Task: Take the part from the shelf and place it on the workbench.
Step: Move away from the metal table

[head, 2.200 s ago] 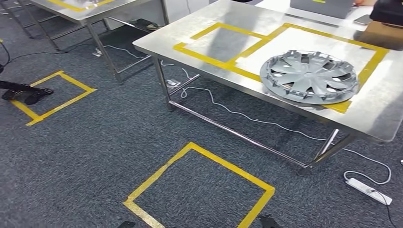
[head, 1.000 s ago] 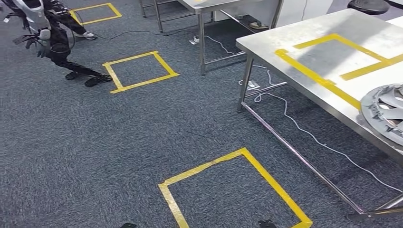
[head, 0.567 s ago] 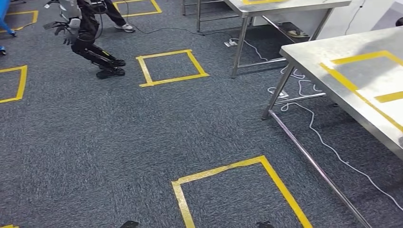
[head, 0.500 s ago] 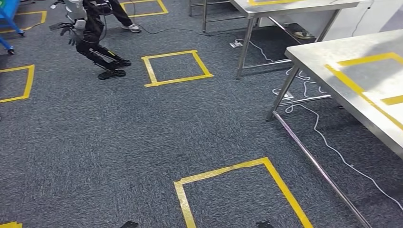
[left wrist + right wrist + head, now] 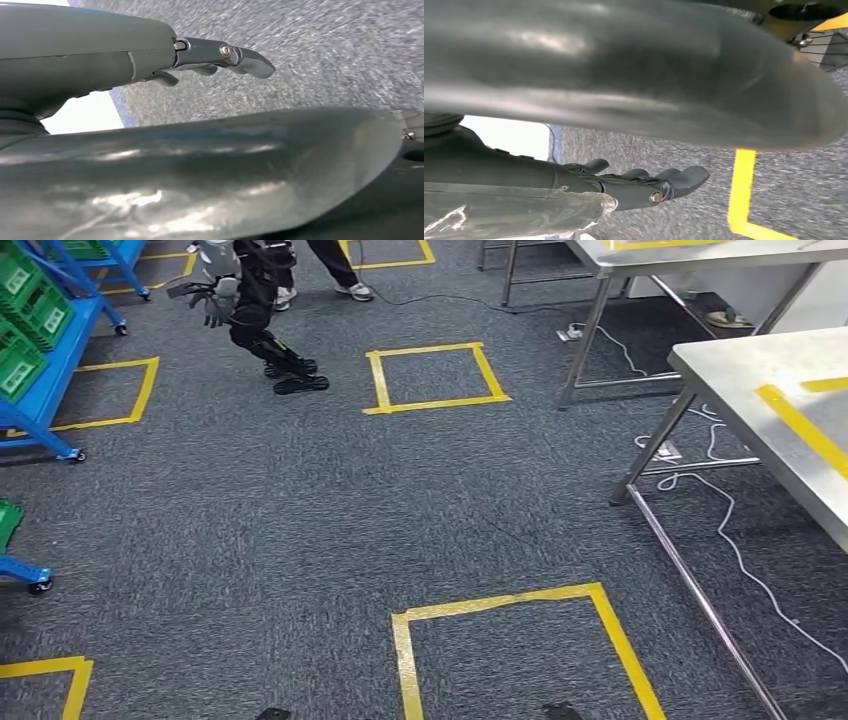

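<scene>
blue shelf [image 5: 60,350] with green bins stands far left; no part visible on it. left hand [image 5: 220,55] and right hand [image 5: 649,187] hang slack, fingers loosely extended, holding nothing, likely walking over. table [image 5: 745,375] right.

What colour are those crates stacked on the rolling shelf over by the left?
Bright green crates, sitting on a blue metal shelf; the head view shows them best.

Blue metal shelf rack [image 5: 45,390] with green plastic crates [image 5: 20,300] stands far left on grey carpet floor [image 5: 250,530]. Stainless steel counter [image 5: 760,390] at right edge; second steel counter [image 5: 640,252] behind it. Yellow tape square [image 5: 520,655] lies nearest; another tape square [image 5: 433,377] farther back. Second humanoid robot [image 5: 250,315] stands left of that square.
</scene>
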Controlling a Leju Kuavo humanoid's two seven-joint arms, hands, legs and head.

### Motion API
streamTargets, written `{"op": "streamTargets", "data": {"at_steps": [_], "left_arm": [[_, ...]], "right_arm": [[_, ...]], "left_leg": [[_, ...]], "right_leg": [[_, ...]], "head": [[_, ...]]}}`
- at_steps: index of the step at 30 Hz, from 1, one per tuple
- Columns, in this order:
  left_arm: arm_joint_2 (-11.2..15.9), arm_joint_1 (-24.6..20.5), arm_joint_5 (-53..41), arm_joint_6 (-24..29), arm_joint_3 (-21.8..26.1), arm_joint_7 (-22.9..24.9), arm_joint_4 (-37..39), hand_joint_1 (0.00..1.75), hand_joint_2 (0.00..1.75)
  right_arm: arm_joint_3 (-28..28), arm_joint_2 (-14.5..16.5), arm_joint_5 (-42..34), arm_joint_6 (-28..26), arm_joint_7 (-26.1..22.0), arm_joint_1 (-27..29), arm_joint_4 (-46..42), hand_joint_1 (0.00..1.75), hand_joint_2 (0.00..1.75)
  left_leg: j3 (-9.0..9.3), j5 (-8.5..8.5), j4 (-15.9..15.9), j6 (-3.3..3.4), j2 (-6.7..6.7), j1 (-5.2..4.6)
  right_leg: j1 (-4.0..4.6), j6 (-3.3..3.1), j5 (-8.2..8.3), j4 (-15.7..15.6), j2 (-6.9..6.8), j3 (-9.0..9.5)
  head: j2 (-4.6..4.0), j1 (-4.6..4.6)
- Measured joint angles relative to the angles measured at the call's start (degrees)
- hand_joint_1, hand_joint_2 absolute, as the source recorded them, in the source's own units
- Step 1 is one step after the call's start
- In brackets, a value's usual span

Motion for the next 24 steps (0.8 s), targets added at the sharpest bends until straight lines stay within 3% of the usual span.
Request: {"op": "streamTargets", "data": {"at_steps": [1, 3, 4, 6, 8, 11, 12, 13, 14, 15, 17, 19, 21, 23, 24], "left_arm": [[-0.01, -0.07, -0.01, 0.07, -0.02, -0.01, 0.00, 0.00, 0.00], [-0.06, -0.35, -0.04, 0.17, -0.09, -0.04, 0.00, 0.00, 0.00], [-0.09, -0.43, -0.06, 0.22, -0.13, -0.09, 0.00, 0.00, 0.00], [-0.09, -0.33, -0.09, 0.29, -0.16, -0.24, 0.00, 0.00, 0.00], [-0.07, -0.17, -0.09, 0.34, -0.17, -0.37, 0.00, 0.00, 0.00], [-0.16, -0.48, -0.09, 0.33, -0.19, -0.48, 0.00, 0.00, 0.00], [-0.19, -0.50, -0.09, 0.31, -0.19, -0.50, 0.00, 0.00, 0.00], [-0.19, -0.44, -0.09, 0.30, -0.19, -0.50, 0.00, 0.00, 0.00], [-0.19, -0.35, -0.09, 0.30, -0.19, -0.50, 0.00, 0.00, 0.00], [-0.21, -0.28, -0.09, 0.30, -0.19, -0.50, 0.00, 0.00, 0.00], [-0.25, -0.28, -0.09, 0.30, -0.19, -0.51, 0.00, 0.00, 0.00], [-0.26, -0.39, -0.09, 0.30, -0.19, -0.52, 0.00, 0.00, 0.00], [-0.21, -0.33, -0.09, 0.31, -0.19, -0.52, 0.00, 0.00, 0.00], [-0.19, -0.16, -0.09, 0.32, -0.19, -0.52, 0.00, 0.00, 0.00], [-0.19, -0.16, -0.09, 0.32, -0.19, -0.52, 0.00, 0.00, 0.00]], "right_arm": [[0.00, 0.00, 0.06, 0.00, 0.00, -0.09, 0.00, 0.00, 0.00], [0.00, -0.01, 0.13, 0.00, 0.00, -0.23, 0.01, 0.00, 0.00], [0.00, -0.01, 0.14, 0.01, -0.01, -0.31, 0.01, 0.00, 0.00], [0.00, 0.01, 0.15, 0.03, -0.07, -0.65, 0.01, 0.00, 0.00], [0.00, 0.02, 0.19, 0.07, -0.13, -1.17, -0.01, 0.00, 0.00], [0.01, 0.01, 0.20, 0.14, -0.09, -1.41, 0.01, 0.00, 0.00], [0.02, 0.01, 0.18, 0.17, -0.04, -1.33, 0.03, 0.00, 0.00], [0.02, 0.01, 0.16, 0.22, 0.01, -1.19, 0.05, 0.00, 0.00], [0.01, 0.00, 0.15, 0.24, 0.04, -1.06, 0.08, 0.00, 0.00], [0.01, 0.00, 0.14, 0.26, 0.06, -0.96, 0.10, 0.00, 0.00], [0.01, -0.01, 0.15, 0.27, 0.05, -0.95, 0.13, 0.00, 0.00], [0.02, -0.01, 0.15, 0.32, 0.01, -1.02, 0.16, 0.00, 0.00], [0.01, -0.01, 0.15, 0.38, 0.01, -1.02, 0.19, 0.00, 0.00], [-0.03, -0.04, 0.16, 0.40, 0.05, -1.05, 0.20, 0.00, 0.00], [-0.04, -0.06, 0.17, 0.40, 0.07, -1.07, 0.20, 0.00, 0.00]], "left_leg": [[1.98, 1.49, -3.53, 0.10, 1.30, -0.12], [4.58, 2.60, -8.54, 0.62, 3.35, -0.43], [4.92, 2.46, -9.42, 0.94, 3.63, -0.60], [4.89, 2.44, -9.64, 1.78, 2.50, -0.66], [5.06, 2.65, -9.97, 2.42, 1.43, -0.44], [5.13, 2.86, -10.14, 3.03, -0.39, -0.21], [5.14, 2.87, -10.13, 3.11, -1.11, -0.22], [5.19, 2.86, -10.12, 3.13, -1.86, -0.23], [5.26, 2.86, -10.11, 3.13, -2.63, -0.23], [5.34, 2.86, -10.10, 3.07, -3.40, -0.22], [5.34, 2.85, -10.01, 2.73, -4.75, -0.25], [4.97, 3.01, -9.93, 2.06, -5.85, -0.28], [4.61, 3.32, -10.09, 1.33, -6.77, -0.12], [4.03, 2.49, -9.17, 0.73, -5.16, -0.13], [3.08, 1.11, -7.15, 0.50, -3.72, -0.20]], "right_leg": [[0.17, 0.21, -0.15, 0.09, -0.56, 0.11], [0.54, 0.77, -0.47, 0.28, -1.57, 0.25], [0.71, 1.09, -0.57, 0.28, -2.14, 0.34], [0.64, 1.74, -0.62, -0.02, -3.18, 0.74], [0.44, 2.42, -1.85, 1.40, -1.68, 0.39], [0.29, 2.86, -6.84, 11.72, 2.19, -4.38], [0.29, 2.88, -7.78, 14.94, 2.61, -6.08], [0.30, 2.86, -7.64, 16.32, 2.82, -6.98], [0.29, 2.78, -6.34, 15.35, 2.96, -6.81], [0.21, 2.68, -4.21, 12.27, 3.29, -5.60], [-0.18, 2.45, -0.68, 4.44, 5.61, -2.26], [-0.46, 2.20, 0.18, 0.61, 7.42, -0.55], [-0.38, 1.63, 0.24, 0.30, 6.73, -0.41], [-0.34, 0.85, 0.52, 0.00, 5.59, -0.36], [-0.36, 0.52, 0.65, -0.17, 4.96, -0.34]], "head": [[0.00, -0.03], [0.00, -0.05], [0.00, -0.02], [0.00, 0.09], [0.00, 0.29], [0.00, 0.66], [0.00, 0.67], [0.00, 0.68], [0.00, 0.68], [0.00, 0.68], [0.00, 0.66], [0.00, 0.60], [0.00, 0.58], [0.00, 0.37], [0.00, 0.18]]}}
